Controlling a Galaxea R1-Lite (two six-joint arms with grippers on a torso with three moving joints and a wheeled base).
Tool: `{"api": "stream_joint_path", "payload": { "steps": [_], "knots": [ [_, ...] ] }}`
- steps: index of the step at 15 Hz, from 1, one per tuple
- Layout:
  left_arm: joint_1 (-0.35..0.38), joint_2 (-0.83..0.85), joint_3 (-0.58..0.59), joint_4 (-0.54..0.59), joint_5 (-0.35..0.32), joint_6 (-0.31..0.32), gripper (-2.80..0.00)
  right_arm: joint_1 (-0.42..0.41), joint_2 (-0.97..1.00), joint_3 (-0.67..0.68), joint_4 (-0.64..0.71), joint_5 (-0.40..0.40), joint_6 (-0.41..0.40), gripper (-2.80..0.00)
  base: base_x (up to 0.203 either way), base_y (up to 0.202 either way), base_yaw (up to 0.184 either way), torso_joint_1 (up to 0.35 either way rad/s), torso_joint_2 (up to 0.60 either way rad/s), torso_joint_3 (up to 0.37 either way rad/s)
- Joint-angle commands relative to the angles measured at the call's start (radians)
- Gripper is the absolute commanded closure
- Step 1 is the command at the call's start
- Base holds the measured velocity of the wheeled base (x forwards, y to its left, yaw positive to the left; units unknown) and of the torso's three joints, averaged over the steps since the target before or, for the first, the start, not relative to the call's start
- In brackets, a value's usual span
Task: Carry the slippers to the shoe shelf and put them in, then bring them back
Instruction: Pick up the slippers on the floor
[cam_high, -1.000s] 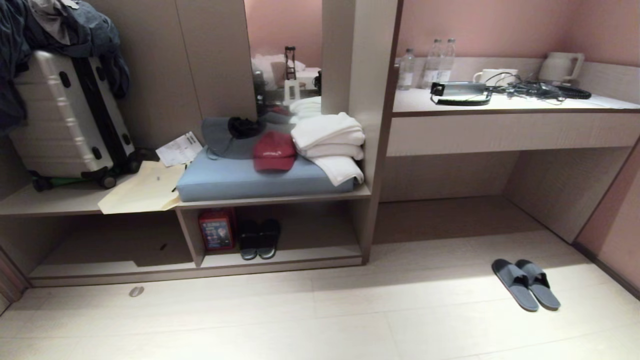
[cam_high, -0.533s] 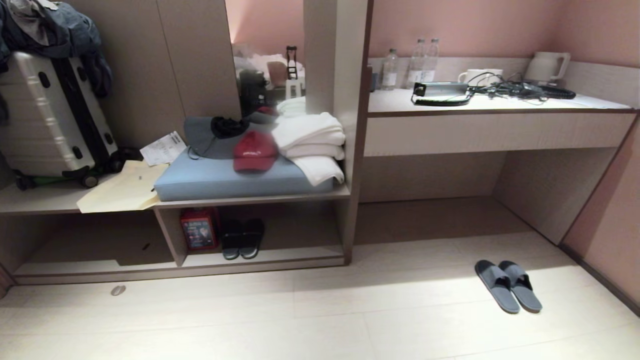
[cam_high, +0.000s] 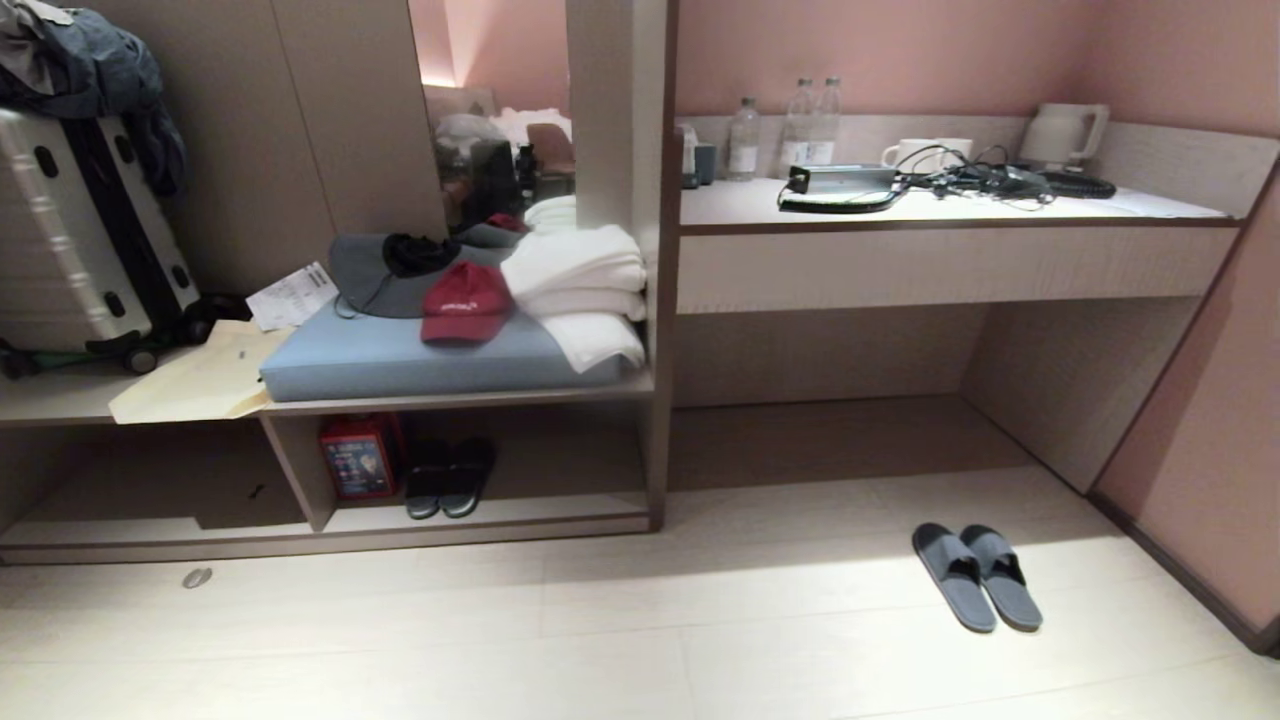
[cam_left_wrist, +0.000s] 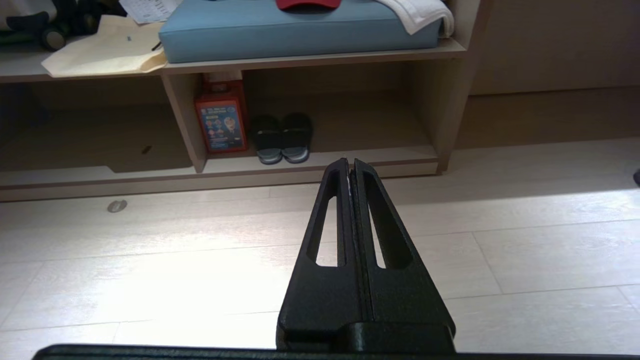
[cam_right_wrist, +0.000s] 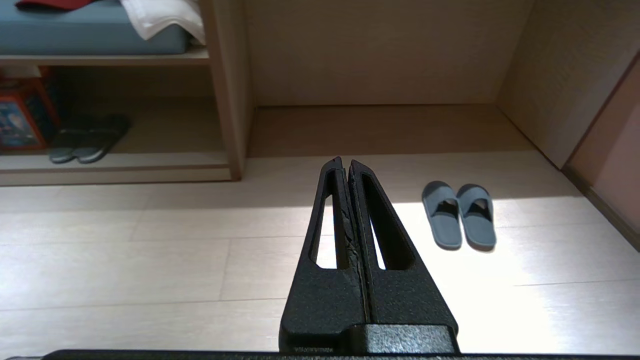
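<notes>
The slippers (cam_high: 977, 577), a grey-blue pair, lie side by side on the pale floor to the right, in front of the open space under the desk; they also show in the right wrist view (cam_right_wrist: 459, 215). The shoe shelf (cam_high: 560, 510) is the low beige cubby unit to the left, with an upright divider. Its right compartment holds a darker pair (cam_high: 447, 480) beside a red box (cam_high: 357, 457). My left gripper (cam_left_wrist: 349, 162) is shut and empty, hanging above the floor in front of the shelf. My right gripper (cam_right_wrist: 344, 161) is shut and empty, short of the slippers. Neither arm shows in the head view.
On top of the shelf lie a blue cushion (cam_high: 420, 355), a red cap (cam_high: 463, 302), folded white towels (cam_high: 580, 295), papers and a silver suitcase (cam_high: 75, 235). The desk counter (cam_high: 940, 265) carries bottles, cups, cables and a kettle. A wall (cam_high: 1200, 470) closes the right side.
The whole head view has slid to the left, so the camera has swung or driven to the right. The slippers and the things on the shelf have kept their places.
</notes>
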Motion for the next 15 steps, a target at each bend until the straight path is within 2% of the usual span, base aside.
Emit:
{"api": "stream_joint_path", "payload": {
  "steps": [1,15],
  "knots": [
    [0.000,0.000,0.000,0.000,0.000,0.000,0.00,0.000,-0.002,0.002,0.000,0.000,0.000,0.00,0.000,-0.199,0.001,0.002,0.00,0.002],
    [0.001,0.002,0.000,0.000,0.000,0.000,0.00,0.000,0.002,0.000,0.004,0.001,-0.009,0.00,0.000,-0.195,0.002,0.002,0.00,0.002]
  ]
}}
